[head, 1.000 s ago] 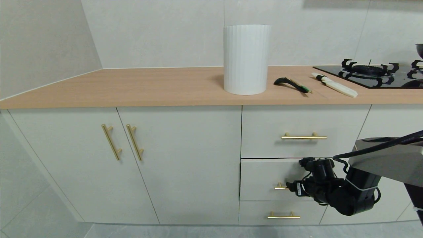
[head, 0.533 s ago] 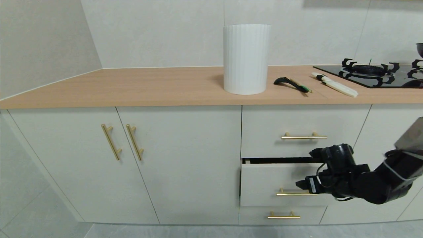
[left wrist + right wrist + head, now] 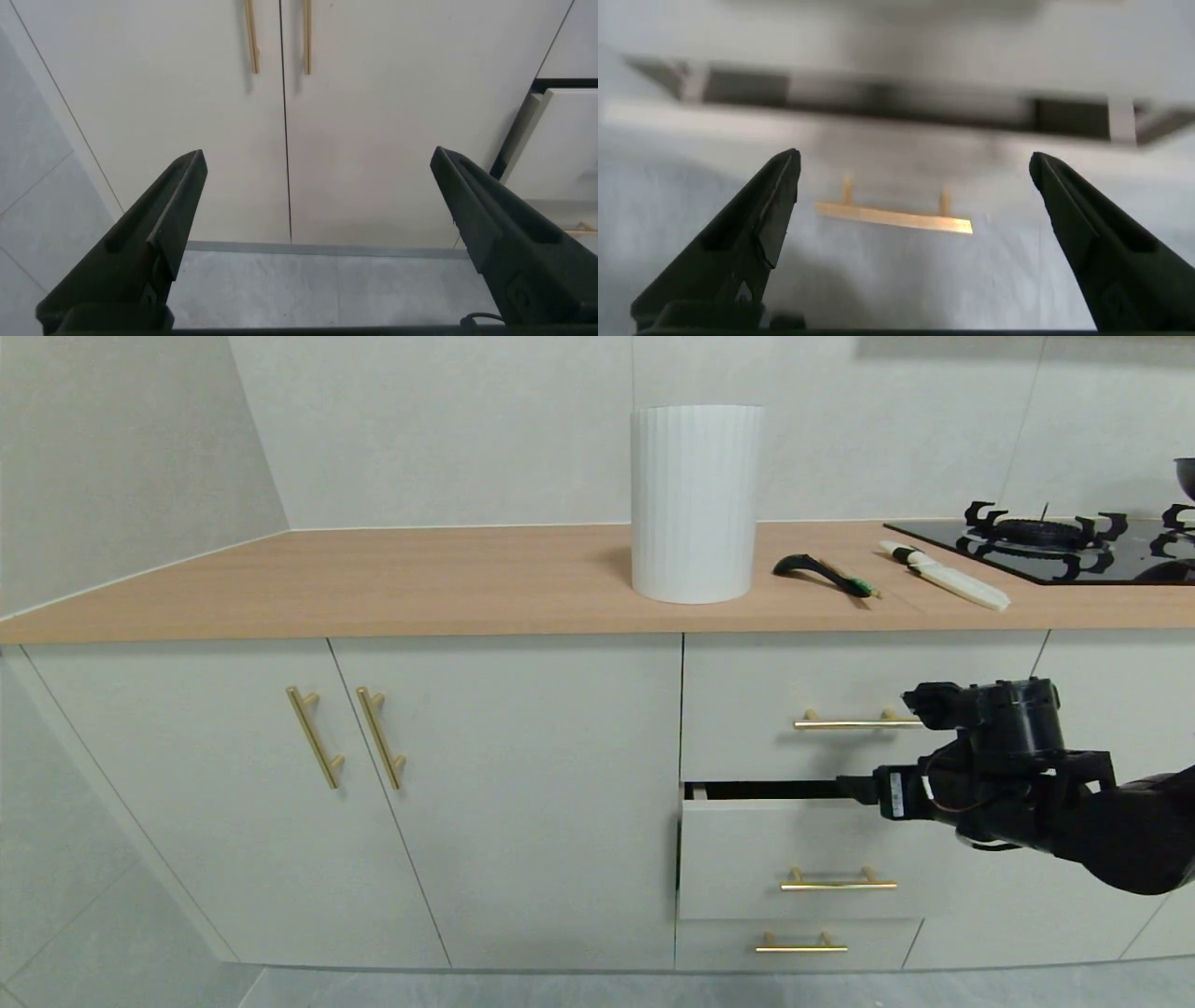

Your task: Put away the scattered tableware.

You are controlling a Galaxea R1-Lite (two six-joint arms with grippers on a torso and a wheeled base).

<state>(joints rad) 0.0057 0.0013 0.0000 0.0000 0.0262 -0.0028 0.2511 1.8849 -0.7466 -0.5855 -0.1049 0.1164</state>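
Your right jaws gape wide and empty at the barely open middle drawer [image 3: 775,847], above its handle [image 3: 837,884]; your left jaws are equally wide and empty. The black spoon [image 3: 822,571] and knife [image 3: 945,577] lie on the tabletop [image 3: 420,583], right of the white canister [image 3: 694,504]. The drawer's gap looks too narrow, so tableware may jam

Bright, even, soft. Faint shadow at nine o'clock of tall white ribbed cylinder [image 3: 695,504] on wooden countertop [image 3: 373,579]; reflections across glossy black glass hob [image 3: 1055,567].
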